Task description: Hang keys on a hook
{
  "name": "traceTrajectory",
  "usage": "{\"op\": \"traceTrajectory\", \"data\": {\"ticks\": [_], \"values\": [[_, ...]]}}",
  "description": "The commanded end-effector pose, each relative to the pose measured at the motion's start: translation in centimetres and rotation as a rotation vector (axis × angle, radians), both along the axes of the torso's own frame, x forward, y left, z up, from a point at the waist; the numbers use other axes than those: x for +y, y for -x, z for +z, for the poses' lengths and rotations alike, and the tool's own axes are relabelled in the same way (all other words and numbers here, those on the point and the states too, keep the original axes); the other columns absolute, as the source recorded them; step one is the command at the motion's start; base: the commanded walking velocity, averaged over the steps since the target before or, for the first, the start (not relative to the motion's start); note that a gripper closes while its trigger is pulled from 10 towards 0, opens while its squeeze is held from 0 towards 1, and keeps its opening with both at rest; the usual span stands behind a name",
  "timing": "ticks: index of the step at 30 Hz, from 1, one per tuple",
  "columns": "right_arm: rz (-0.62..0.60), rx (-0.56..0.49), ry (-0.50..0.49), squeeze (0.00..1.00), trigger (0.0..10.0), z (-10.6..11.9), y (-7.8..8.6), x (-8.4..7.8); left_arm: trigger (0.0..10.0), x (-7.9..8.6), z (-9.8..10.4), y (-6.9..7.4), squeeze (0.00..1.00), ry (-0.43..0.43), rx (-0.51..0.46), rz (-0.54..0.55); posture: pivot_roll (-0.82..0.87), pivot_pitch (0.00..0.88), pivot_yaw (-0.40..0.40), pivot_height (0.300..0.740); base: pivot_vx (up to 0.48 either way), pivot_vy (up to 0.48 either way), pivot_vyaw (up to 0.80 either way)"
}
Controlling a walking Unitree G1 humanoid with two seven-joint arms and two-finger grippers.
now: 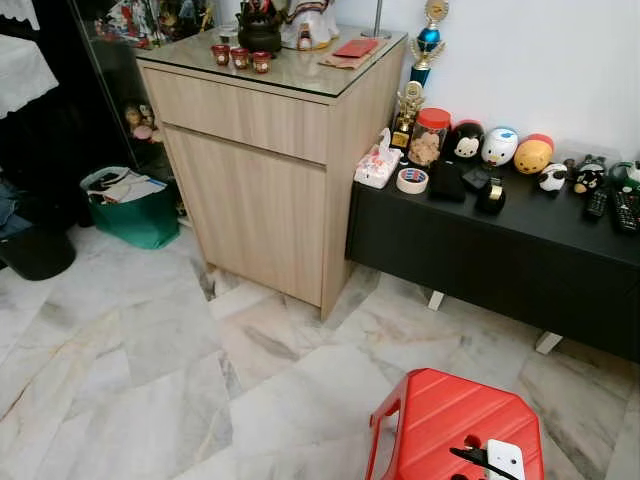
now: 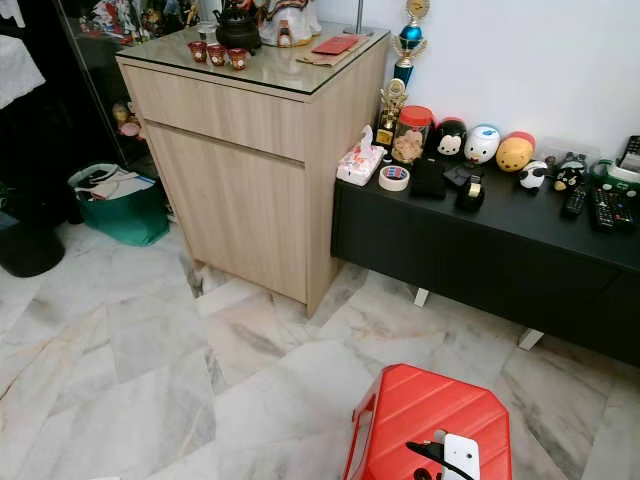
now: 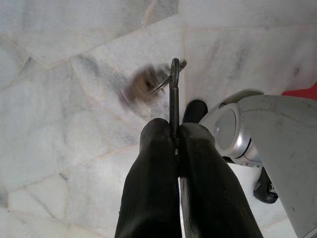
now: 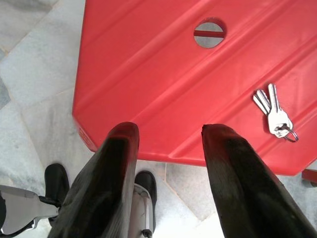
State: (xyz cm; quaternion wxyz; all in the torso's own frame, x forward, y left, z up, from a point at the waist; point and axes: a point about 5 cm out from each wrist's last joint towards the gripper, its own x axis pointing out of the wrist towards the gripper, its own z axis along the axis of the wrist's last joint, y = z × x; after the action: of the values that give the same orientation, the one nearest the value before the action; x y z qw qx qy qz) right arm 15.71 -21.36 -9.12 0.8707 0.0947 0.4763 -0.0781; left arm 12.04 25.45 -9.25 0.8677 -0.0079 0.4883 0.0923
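Right wrist view: keys (image 4: 274, 112) on red stool (image 4: 148, 74)

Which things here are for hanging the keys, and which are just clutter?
Job: key ring pinched in left gripper; keys on red stool, under open right gripper.
Lying about: tape roll, remotes, green bag, cabinet.

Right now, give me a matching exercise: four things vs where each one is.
Things:
1. key ring
2. loose keys
3. tape roll
4. green bag

Places:
A. on the red stool
B. on the floor beside the wooden cabinet
C. pinched in the left pincer
D. on the black low cabinet

Pairs: 1-C, 2-A, 3-D, 4-B
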Motion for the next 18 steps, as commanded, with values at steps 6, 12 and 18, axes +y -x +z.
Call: {"op": "traceTrajectory", "data": {"ticks": [6, 12, 18], "values": [[-0.018, -0.004, 0.001, 0.0, 10.0, -0.1, 0.2, 0.0, 10.0, -2.6, -0.1, -2.0, 0.0, 0.018, -0.004, -0.038, 0.03, 0.0, -0.023, 0.713, 0.0, 0.0, 0.0], [-0.017, -0.001, 0.0, 0.0, 10.0, -0.1, 0.2, 0.1, 10.0, -2.5, -0.1, -2.1, 0.0, 0.018, -0.01, -0.043, 0.04, 0.0, -0.024, 0.713, 0.0, 0.0, 0.0], [-0.018, 0.0, -0.007, 0.0, 10.0, -0.1, 0.3, 0.2, 10.0, -2.4, 0.0, -2.2, 0.0, 0.015, -0.014, -0.045, 0.05, 0.0, -0.028, 0.713, 0.0, 0.0, 0.0]]}}
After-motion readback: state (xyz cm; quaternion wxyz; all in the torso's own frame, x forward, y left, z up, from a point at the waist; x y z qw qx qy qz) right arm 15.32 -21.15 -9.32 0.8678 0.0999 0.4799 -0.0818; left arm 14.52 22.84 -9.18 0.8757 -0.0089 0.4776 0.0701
